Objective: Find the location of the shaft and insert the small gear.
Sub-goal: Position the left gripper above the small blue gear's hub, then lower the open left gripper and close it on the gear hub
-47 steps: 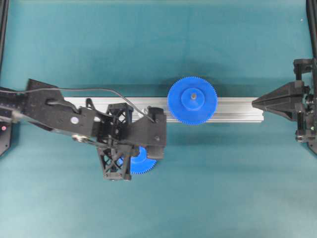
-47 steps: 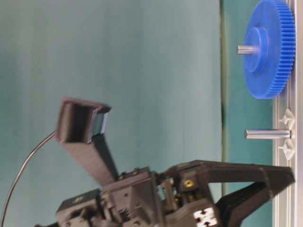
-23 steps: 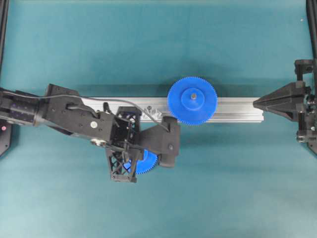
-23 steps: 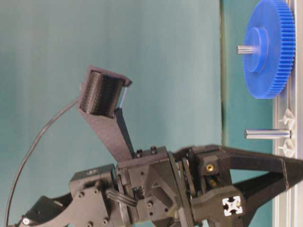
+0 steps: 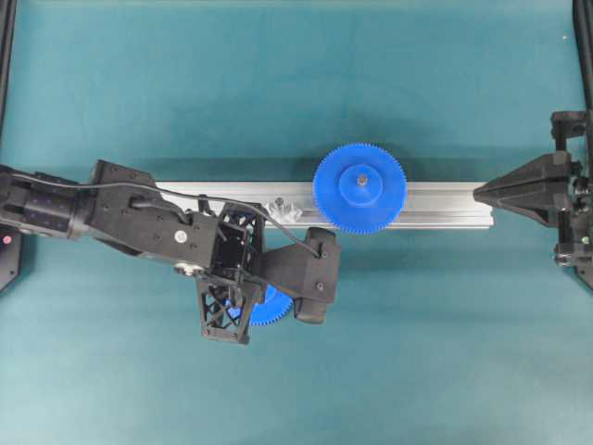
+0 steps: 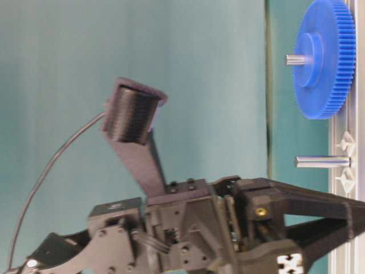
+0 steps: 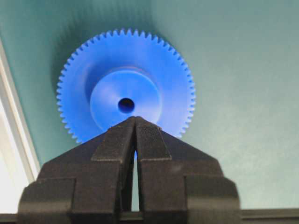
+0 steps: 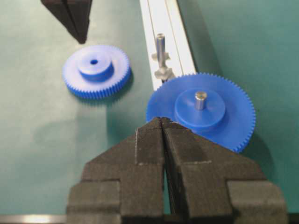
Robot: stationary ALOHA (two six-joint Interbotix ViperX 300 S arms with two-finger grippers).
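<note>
The clenched, empty left gripper hovers over the small gear, near the rail's shaft.

Count on the worktop: two blue gears, the small gear and one large gear. One bare shaft. One aluminium rail. Two robot hands, left hand and right hand.

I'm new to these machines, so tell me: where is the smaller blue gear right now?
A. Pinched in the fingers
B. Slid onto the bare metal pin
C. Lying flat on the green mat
C: the small gear lies flat on the mat, apart from the bare shaft.
</note>
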